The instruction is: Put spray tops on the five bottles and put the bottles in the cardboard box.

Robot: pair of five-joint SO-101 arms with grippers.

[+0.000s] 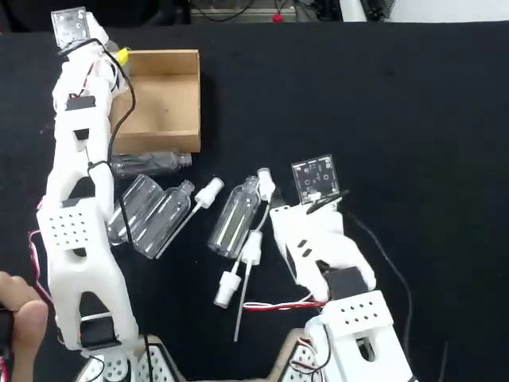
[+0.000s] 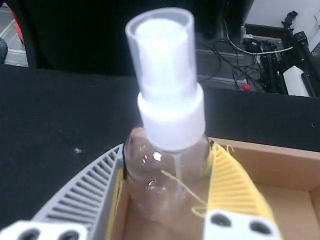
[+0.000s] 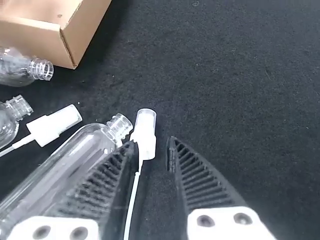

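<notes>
- We are gripping one capped bottle (image 2: 165, 192) in the left hand (image 2: 167, 150). Its two fingers are pressing on the clear body from either side.
- That bottle's spray top (image 2: 167, 90) is sitting upright on the neck, so we are counting one of the five as fitted.
- We are holding it over the rim of the cardboard box (image 2: 272, 150), and we are judging it not yet set down inside. As far as the box floor is showing, no bottle is lying in it.
- The right hand (image 3: 152, 145) is standing part open, with its fingers above a loose spray top (image 3: 145, 131). Neither finger is touching the top, and the hand is not closing on it.
- That loose spray top is lying on the table (image 1: 398, 119), just beside the neck of an open bottle (image 3: 65, 160) that is also lying flat.
- A bottle by the box (image 1: 151, 164) is lying uncapped along the box's near wall, and a pair of bottles (image 1: 135, 205) is lying side by side close to it, also uncapped.
- A second spray top (image 1: 208, 193), a third spray top (image 1: 251, 248) and a fourth spray top (image 1: 227, 290) are lying loose with their tubes trailing.
- We are therefore judging the job early. Four bottles are waiting for tops, and all five are waiting to go in the box.
</notes>
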